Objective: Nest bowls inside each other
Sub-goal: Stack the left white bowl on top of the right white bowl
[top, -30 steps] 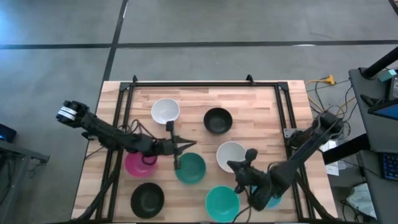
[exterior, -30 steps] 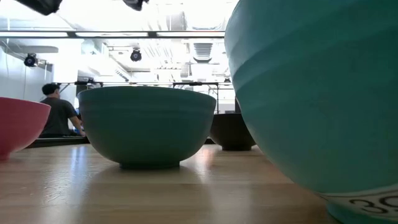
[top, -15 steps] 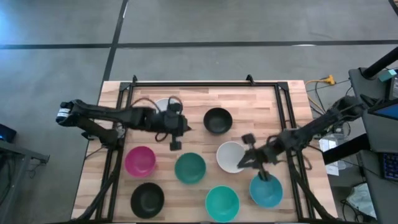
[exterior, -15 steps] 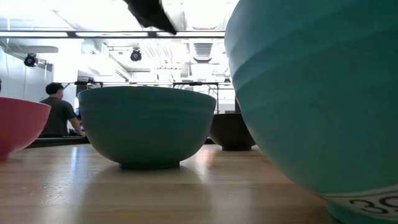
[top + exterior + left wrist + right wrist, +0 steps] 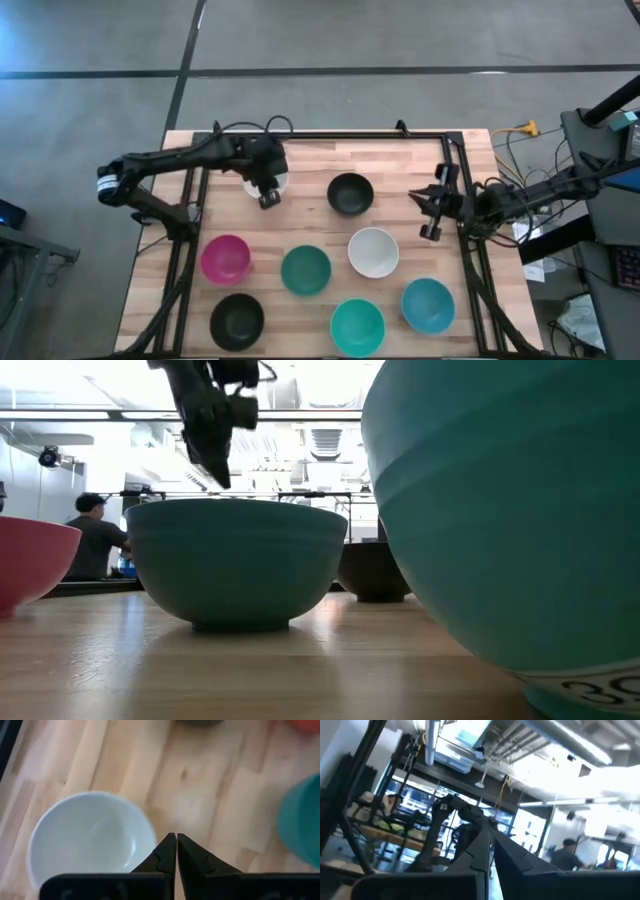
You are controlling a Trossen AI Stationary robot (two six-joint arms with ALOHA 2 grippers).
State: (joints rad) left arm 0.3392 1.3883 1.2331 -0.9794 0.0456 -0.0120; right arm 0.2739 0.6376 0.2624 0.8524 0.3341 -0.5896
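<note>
Eight bowls rest upright on their bases on the wooden table: a white bowl [image 5: 262, 175] far left, a black bowl [image 5: 350, 193], a second white bowl [image 5: 373, 252], a magenta bowl [image 5: 225, 258], a dark teal bowl [image 5: 305, 270], a second black bowl [image 5: 237, 320], a turquoise bowl [image 5: 357, 326] and a blue bowl [image 5: 428, 305]. My left gripper [image 5: 268, 198] hangs shut above the near rim of the far-left white bowl [image 5: 90, 837], pointing steeply down, fingertips together [image 5: 176, 837]. My right gripper [image 5: 428, 212] is shut at the table's right edge, tipped upward [image 5: 487, 832], holding nothing.
A black frame rail [image 5: 330, 135] runs along the far and side edges of the table. In the low view the turquoise bowl [image 5: 510, 510] fills the right, with the dark teal bowl [image 5: 235, 560] in the middle. A person [image 5: 95, 540] is in the room beyond.
My left gripper has swung from over the magenta and teal bowls toward the far edge, lowering and tipping down over the white bowl. My right gripper has drawn back from the near bowls toward the right edge, tipping upward and uncovering the blue bowl. Both stayed shut.
</note>
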